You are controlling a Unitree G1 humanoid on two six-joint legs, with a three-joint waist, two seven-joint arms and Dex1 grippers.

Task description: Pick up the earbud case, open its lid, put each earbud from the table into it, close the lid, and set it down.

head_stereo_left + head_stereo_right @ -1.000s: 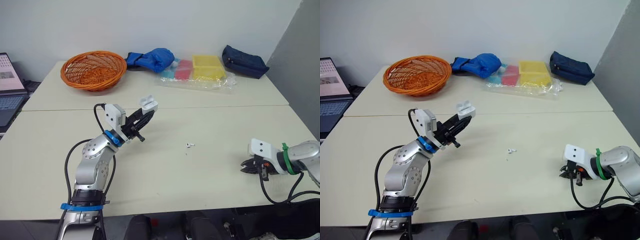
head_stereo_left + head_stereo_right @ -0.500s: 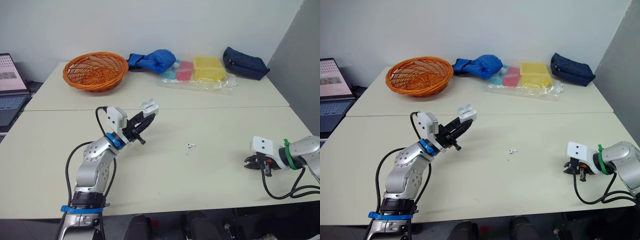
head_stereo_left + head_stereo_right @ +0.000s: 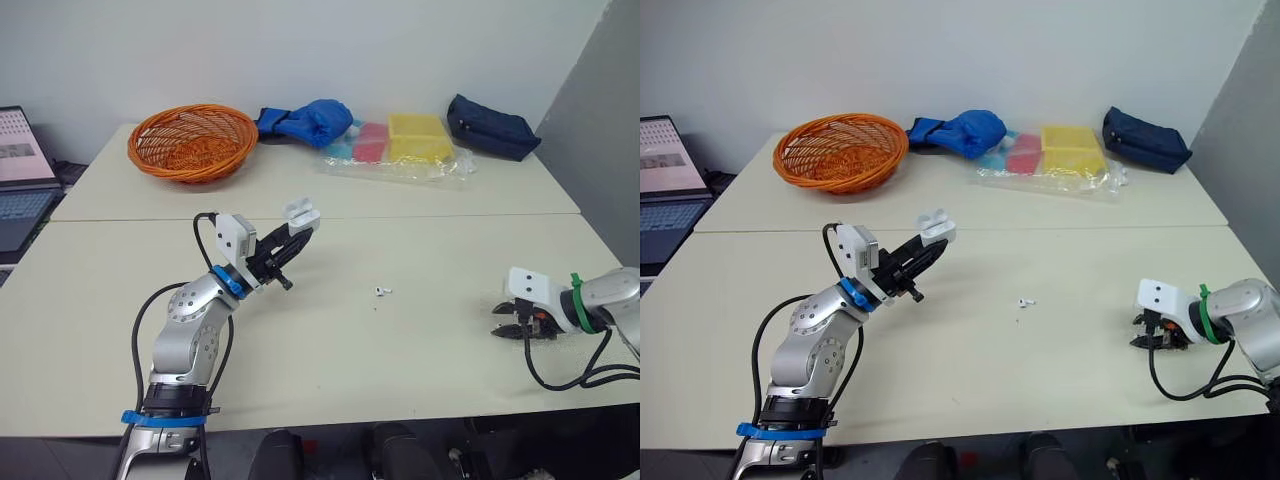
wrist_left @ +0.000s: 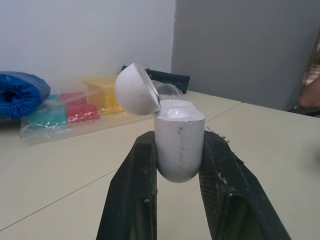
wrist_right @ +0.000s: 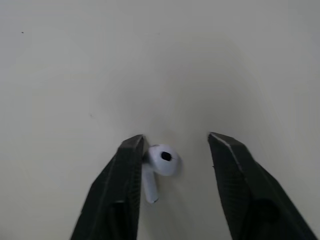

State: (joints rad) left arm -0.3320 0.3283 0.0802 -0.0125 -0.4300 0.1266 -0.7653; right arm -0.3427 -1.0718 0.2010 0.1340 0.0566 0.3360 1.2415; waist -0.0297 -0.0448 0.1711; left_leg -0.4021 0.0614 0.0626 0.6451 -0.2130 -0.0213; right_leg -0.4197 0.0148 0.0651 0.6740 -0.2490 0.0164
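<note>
White glossy earbud case [image 4: 179, 150], lid open, clamped in left gripper [image 4: 178, 136] above cream table [image 3: 330, 350]; right gripper [image 5: 177, 141] parted around small white earbud [image 5: 161, 164] on tabletop, one finger touching it; second earbud [image 3: 380, 291] mid-table.

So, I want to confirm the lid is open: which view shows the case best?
The left wrist view: the case stands upright, gripped by the left claw, its lid swung open. The eye views show it as a small white shape at the claw's tip.
</note>
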